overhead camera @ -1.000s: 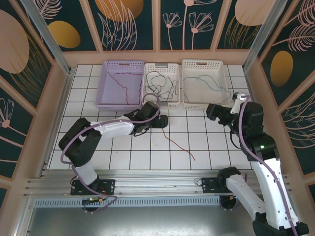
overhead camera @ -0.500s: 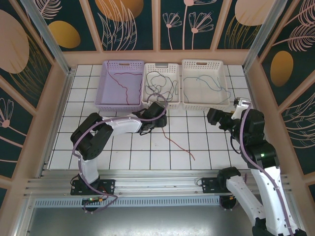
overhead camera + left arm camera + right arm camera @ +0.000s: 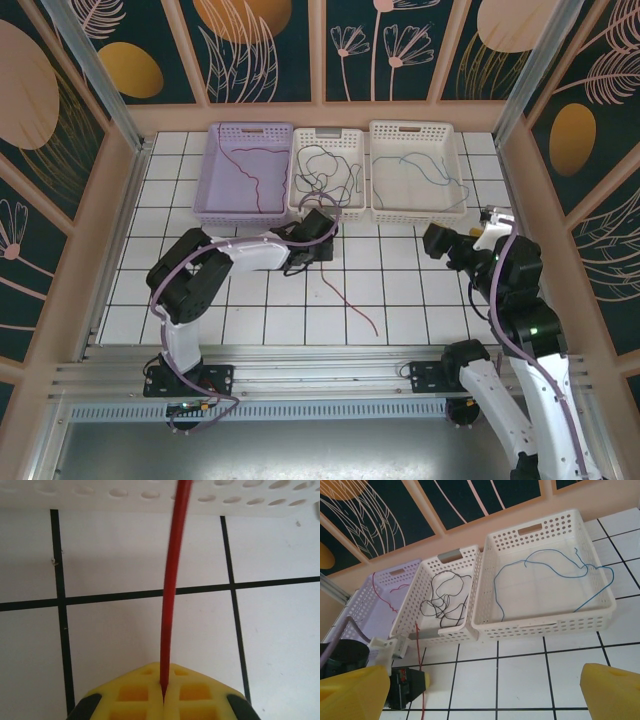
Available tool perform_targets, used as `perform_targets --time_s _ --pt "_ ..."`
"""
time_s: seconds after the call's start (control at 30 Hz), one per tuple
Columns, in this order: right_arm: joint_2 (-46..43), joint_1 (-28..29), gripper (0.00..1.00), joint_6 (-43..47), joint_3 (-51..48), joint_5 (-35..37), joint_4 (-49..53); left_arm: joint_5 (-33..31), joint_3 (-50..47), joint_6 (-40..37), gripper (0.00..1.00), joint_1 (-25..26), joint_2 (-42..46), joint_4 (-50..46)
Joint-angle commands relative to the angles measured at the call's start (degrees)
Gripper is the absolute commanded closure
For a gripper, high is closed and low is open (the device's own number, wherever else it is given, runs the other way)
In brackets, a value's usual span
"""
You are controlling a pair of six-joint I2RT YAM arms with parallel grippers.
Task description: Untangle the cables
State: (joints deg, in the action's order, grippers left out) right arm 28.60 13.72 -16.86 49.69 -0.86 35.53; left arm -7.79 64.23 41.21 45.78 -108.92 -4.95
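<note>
- At 12 o'clock: purple basket holds a wavy red cable, middle basket dark tangled cables, right basket a blue cable.
- Left gripper pinches a thin red wire trailing toward 5 o'clock.
- Right gripper gapes, empty.

1. Purple basket, upper left of centre in the top view; slot handle in its far rim
2. Middle basket, white and perforated; just beside the purple one's right side
3. Right basket, white, wider; just beside the middle one
4. Table; white tiles, dark grid lines; centre of frame
5. Wall panels; dark, with pale leaf and flower drawings and orange ovals; top and both sides
6. Rail; metal, across the bottom
</note>
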Motion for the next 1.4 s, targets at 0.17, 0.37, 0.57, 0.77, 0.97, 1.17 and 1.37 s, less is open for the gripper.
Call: perform_targets --time_s 0.17,0.37,0.57,0.77,0.97,1.17,1.37 --pt "-3.71 0.37 0.02 -1.50 -3.24 2.98 -4.06 -0.96 -0.66 -3.34 1.00 0.40 17.14 -7.26" --pt "-4.52 0.38 0.02 -1.77 -4.30 4.09 -4.59 -9.20 3.63 -9.42 1.00 0.36 27.13 -14.39" --pt "-5.20 0.43 0.02 -2.08 -5.31 4.56 -5.18 -17.24 10.88 -16.96 1.00 -2.46 31.61 -18.90" --pt "-6.41 0.40 0.02 -2.34 -6.19 4.56 -5.52 -23.30 19.60 -25.76 1.00 -7.51 31.84 -19.63" --pt "-7.03 0.42 0.02 -2.56 -6.68 4.38 -5.61 -30.72 23.11 -33.69 1.00 -10.69 30.16 -13.60" --pt "-8.01 0.49 0.02 -2.73 -6.90 4.29 -5.57 -33.31 26.41 -37.51 1.00 -15.20 26.09 -6.37" --pt "-8.62 0.51 0.02 -2.67 -7.06 4.11 -5.67 -33.37 29.49 -36.85 1.00 -19.05 20.33 -1.59"
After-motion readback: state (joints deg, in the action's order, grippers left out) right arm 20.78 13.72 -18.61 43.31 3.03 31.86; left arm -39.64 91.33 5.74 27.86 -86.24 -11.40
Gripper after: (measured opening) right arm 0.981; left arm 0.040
